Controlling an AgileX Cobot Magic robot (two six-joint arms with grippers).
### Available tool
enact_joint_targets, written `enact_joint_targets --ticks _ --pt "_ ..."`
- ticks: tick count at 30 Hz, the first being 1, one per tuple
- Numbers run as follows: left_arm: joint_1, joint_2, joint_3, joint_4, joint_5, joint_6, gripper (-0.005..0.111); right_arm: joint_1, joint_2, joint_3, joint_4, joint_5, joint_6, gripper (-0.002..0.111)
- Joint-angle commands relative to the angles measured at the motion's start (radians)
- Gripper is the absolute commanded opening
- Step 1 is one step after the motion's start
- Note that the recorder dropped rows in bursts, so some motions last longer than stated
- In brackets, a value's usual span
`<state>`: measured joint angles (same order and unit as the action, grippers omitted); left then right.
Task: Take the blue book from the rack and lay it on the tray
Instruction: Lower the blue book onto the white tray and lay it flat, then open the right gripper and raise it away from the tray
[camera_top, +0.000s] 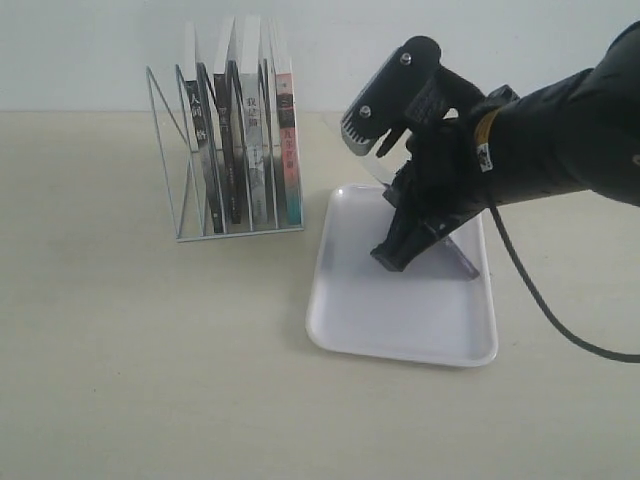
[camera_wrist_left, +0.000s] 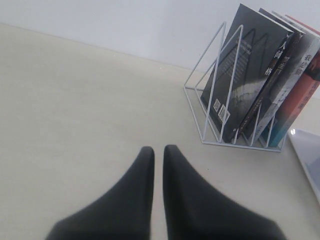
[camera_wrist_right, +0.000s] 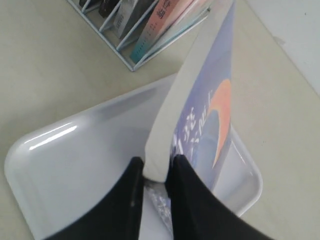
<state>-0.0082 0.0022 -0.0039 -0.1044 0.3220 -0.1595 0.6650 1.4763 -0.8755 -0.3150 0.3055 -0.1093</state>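
Note:
My right gripper is shut on the blue book, whose cover shows an orange crescent and white characters. The book hangs tilted over the white tray, one edge low near the tray floor. In the exterior view the right gripper reaches down over the tray and hides most of the book. The white wire rack with several upright books stands to the tray's left. My left gripper hovers over bare table, jaws nearly together with nothing between them, the rack beyond it.
The books left in the rack include black-spined ones and a pink-and-teal-spined one. A black cable trails from the right arm across the table to the right of the tray. A pale wall runs behind the table.

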Motion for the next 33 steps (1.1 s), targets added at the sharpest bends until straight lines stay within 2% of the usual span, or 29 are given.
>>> enact_joint_targets --ticks 1,3,10,12,15,17,27,33 --pt "-0.003 -0.002 0.004 -0.001 -0.01 0.005 0.006 -0.006 -0.039 0.018 0.18 0.177 -0.009 0.0" --pt "-0.003 -0.002 0.004 -0.001 -0.01 0.005 0.006 -0.006 -0.071 0.018 0.236 0.193 -0.041 0.0" --pt "-0.003 -0.002 0.004 -0.001 -0.01 0.005 0.006 -0.006 -0.081 0.018 0.241 0.244 -0.046 0.001" --pt "-0.003 -0.002 0.004 -0.001 -0.01 0.005 0.006 -0.006 -0.07 0.018 0.245 0.251 -0.044 0.009" --pt "-0.003 -0.002 0.004 -0.001 -0.01 0.005 0.006 -0.006 -0.058 0.018 0.248 0.241 -0.044 0.031" --pt "-0.003 -0.002 0.004 -0.001 -0.01 0.005 0.006 -0.006 -0.056 0.018 0.248 0.216 -0.044 0.038" --pt "-0.003 -0.002 0.004 -0.001 -0.01 0.005 0.006 -0.006 -0.058 0.016 0.248 0.134 -0.03 0.038" --pt "-0.003 -0.002 0.004 -0.001 -0.01 0.005 0.006 -0.006 -0.107 -0.035 0.285 0.201 -0.024 0.036"
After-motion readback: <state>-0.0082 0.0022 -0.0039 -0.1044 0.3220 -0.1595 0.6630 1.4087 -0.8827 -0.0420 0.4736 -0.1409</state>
